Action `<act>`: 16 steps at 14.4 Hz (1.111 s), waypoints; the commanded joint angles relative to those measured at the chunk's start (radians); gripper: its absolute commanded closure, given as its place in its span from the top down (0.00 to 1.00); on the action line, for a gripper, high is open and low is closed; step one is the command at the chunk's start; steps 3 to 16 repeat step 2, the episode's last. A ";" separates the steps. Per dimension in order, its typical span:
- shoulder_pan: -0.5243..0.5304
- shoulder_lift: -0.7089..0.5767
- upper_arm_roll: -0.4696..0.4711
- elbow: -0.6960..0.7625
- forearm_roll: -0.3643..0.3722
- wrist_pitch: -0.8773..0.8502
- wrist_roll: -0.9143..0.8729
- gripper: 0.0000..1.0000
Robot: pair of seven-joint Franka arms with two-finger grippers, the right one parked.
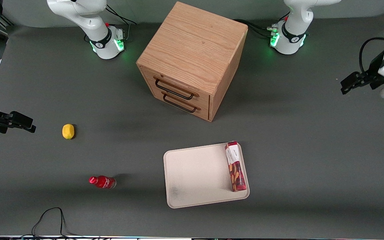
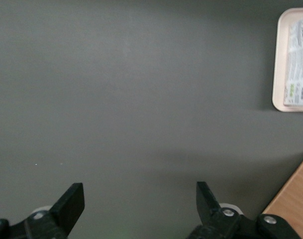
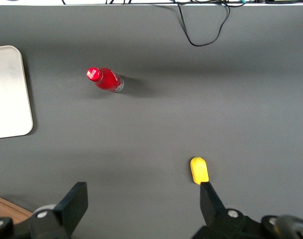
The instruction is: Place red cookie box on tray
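Red cookie box [image 1: 235,166] lies flat on the tray [image 1: 195,173], along the tray's edge toward my working arm's end of the bench [image 1: 312,160], its white end panel pointing toward the wooden drawer cabinet [image 1: 192,60]. It rests inside the low rim, and nothing touches it. From my wrist camera I see the same corner of the tray [image 2: 279,59] with the box [image 2: 298,64] on it, well apart from me.

My gripper [image 1: 347,85] hangs above bare bench near my arm's end, well clear of the tray. Its fingers [image 2: 69,201] are spread wide and hold nothing; only grey bench shows between them.

I judge the task essentially done: the box sits on the tray and I have let go. What may be left is only parking my arm.

Toward the parked arm's end of the bench lie a small red bottle [image 1: 102,182] and, farther from the front camera, a yellow lemon-like object [image 1: 68,131]. Neither plays a part.
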 commanded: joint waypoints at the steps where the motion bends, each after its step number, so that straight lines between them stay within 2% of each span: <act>1: 0.024 -0.025 -0.007 -0.028 -0.050 -0.005 0.060 1.00; 16: 0.024 -0.026 -0.005 -0.028 -0.050 -0.006 0.068 1.00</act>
